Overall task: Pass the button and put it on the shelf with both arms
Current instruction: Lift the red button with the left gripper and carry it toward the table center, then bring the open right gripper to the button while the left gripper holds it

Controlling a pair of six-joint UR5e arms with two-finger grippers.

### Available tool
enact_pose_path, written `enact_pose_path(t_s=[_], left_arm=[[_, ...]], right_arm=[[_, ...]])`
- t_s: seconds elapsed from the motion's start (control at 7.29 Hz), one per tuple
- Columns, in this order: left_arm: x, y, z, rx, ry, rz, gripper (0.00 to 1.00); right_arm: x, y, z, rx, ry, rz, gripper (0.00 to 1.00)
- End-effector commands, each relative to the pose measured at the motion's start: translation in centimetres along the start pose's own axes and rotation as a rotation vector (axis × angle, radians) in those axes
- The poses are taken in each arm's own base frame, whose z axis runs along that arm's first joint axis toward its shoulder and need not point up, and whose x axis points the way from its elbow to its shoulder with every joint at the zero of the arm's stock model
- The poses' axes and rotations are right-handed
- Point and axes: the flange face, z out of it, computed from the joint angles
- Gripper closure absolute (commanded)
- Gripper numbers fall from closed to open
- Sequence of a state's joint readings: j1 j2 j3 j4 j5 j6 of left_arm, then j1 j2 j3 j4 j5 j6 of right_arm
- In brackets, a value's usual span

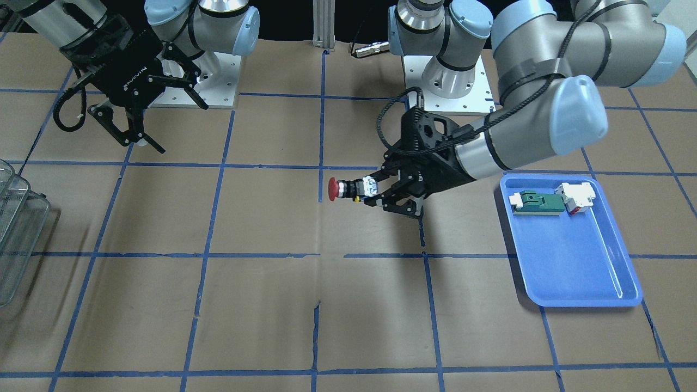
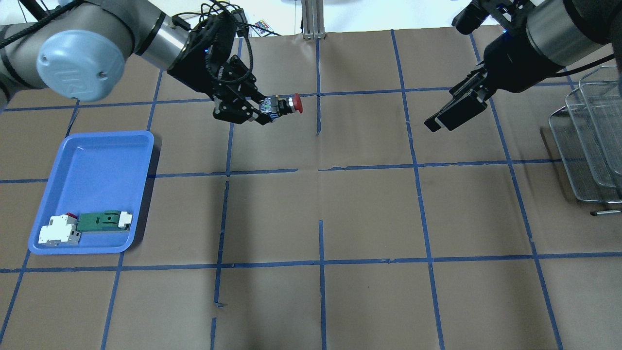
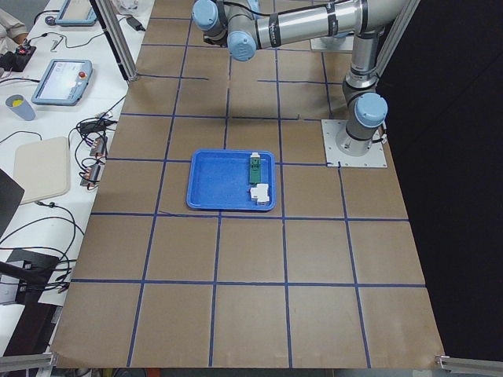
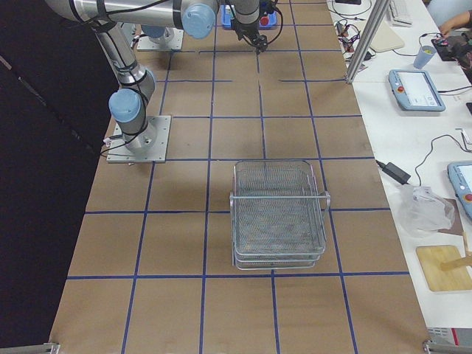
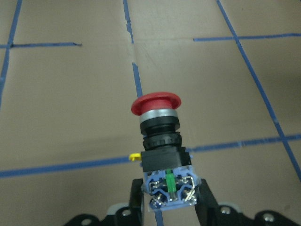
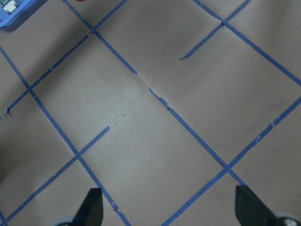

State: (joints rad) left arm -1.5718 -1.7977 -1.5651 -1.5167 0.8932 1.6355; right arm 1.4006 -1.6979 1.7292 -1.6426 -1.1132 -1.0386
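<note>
The button, with its red cap and black body, is held in the air over the middle of the table by my left gripper, which is shut on its terminal end. In the overhead view the button points right from the left gripper. The left wrist view shows the button upright between the fingers. My right gripper is open and empty, well to the right of the button; its fingertips stand wide apart. The wire shelf stands at the table's right end.
A blue tray lies at the left front and holds a green-and-white block and a white-and-red block. Brown paper with blue tape lines covers the table. The arm bases stand at the back edge.
</note>
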Motion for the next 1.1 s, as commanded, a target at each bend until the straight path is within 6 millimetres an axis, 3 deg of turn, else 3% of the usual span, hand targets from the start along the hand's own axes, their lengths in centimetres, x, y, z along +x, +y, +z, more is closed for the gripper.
enact_pose_path(t_s=[0.0,0.14,0.41,0.55,0.96], left_arm=[[1.7,-5.3,3.2,-0.013,-0.001,0.003,1.00],[2.3,-6.3,4.0,-0.014,0.012,0.000,1.00],[4.4,-9.3,5.0,-0.019,0.021,-0.001,1.00],[5.2,-10.9,5.2,-0.017,0.001,0.029,1.00],[5.0,-11.4,5.6,-0.002,-0.048,-0.018,1.00]], right_arm=[[0.1,0.1,0.1,0.017,-0.009,-0.036,0.00],[0.4,-0.3,0.2,0.054,0.000,-0.089,0.00],[2.9,-1.3,3.1,0.139,-0.036,-0.233,0.00],[3.1,-1.5,3.9,0.169,-0.057,-0.285,0.00],[2.5,-1.8,4.5,0.235,-0.097,-0.390,0.00]])
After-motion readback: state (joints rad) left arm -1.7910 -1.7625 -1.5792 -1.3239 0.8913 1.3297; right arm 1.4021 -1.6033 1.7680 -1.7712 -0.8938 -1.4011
